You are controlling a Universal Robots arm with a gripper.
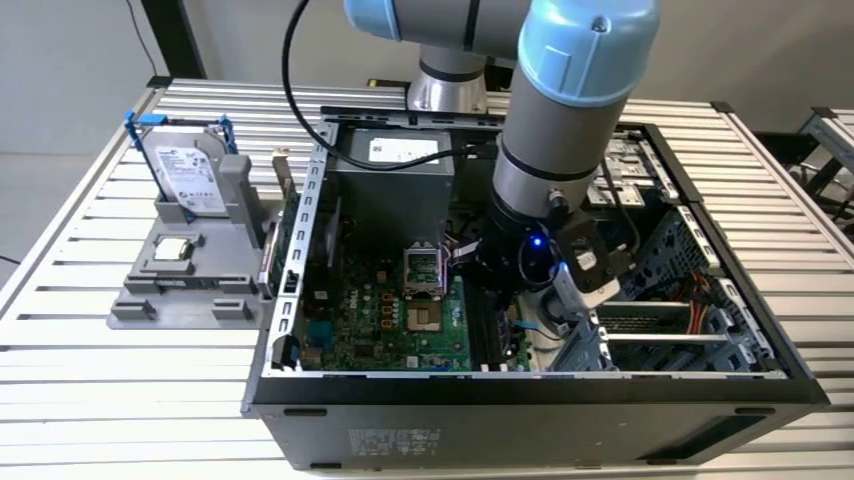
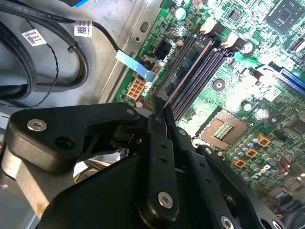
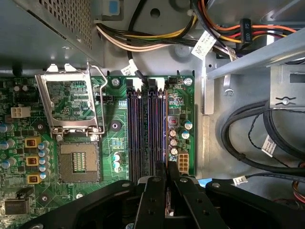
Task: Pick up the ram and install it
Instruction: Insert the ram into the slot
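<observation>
Gripper [image 3: 167, 179], low centre in the first wrist view, pinches the ram [image 2: 187, 71] edge-on over the memory slots [image 3: 147, 129] on the motherboard [image 3: 114, 157].

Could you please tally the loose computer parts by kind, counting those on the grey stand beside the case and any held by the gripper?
Hard drive: 1
Processor chip: 1
Ram, held in the gripper: 1
Ram, on the stand: 1
Expansion card: 1
Total: 5
</observation>
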